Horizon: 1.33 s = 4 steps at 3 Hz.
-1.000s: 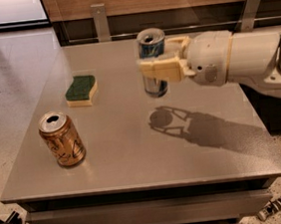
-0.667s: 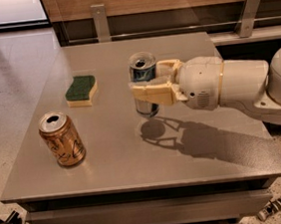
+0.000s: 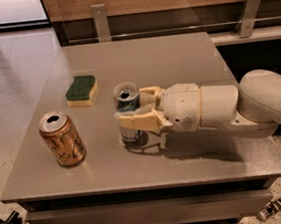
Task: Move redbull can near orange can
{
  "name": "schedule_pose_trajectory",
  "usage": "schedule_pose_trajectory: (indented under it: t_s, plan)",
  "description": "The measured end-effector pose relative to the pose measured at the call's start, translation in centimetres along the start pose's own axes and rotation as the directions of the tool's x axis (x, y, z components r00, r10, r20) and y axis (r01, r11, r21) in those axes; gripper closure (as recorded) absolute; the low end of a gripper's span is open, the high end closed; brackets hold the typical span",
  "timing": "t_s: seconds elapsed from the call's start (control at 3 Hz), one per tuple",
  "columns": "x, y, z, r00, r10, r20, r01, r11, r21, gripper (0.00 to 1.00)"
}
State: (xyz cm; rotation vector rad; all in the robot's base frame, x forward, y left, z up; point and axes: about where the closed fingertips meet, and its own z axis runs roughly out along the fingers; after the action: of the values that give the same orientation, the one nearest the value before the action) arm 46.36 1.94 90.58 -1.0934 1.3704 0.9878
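Clearly, the gripper (image 3: 130, 107) clasped the redbull can (image 3: 126, 99) near the middle of the table (image 3: 184, 54).
Its 2 pale fingers (image 3: 140, 120) were clamped on the slim can's sides, 1 in front and 1 behind, with the white arm (image 3: 230, 107) reaching in from 3 o'clock. The can stood upright, its open silver top showing; whether its base touched the tabletop or hung just above it could not be told. The orange can (image 3: 61, 139) stood upright at about 8 o'clock from it, near but apart, close to the table's front-left edge. 1 green-and-yellow sponge (image 3: 81, 90) lay flat at about 10 o'clock from the redbull can.
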Motion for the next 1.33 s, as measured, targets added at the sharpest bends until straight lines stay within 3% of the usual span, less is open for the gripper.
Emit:
schedule_pose_trajectory:
  t_s: [0.67,1.0,1.33]
  plan:
    - [1.8,1.3,3.5,0.996,-0.022,-0.085,0.01,0.9903,-0.139,1.0]
    - [2.1,1.7,4.4,0.995,-0.03,-0.095,0.011,0.9821,-0.188,1.0]
    - [2.0,1.8,4.5,0.995,-0.031,-0.096,0.012,0.9808,-0.194,0.85]
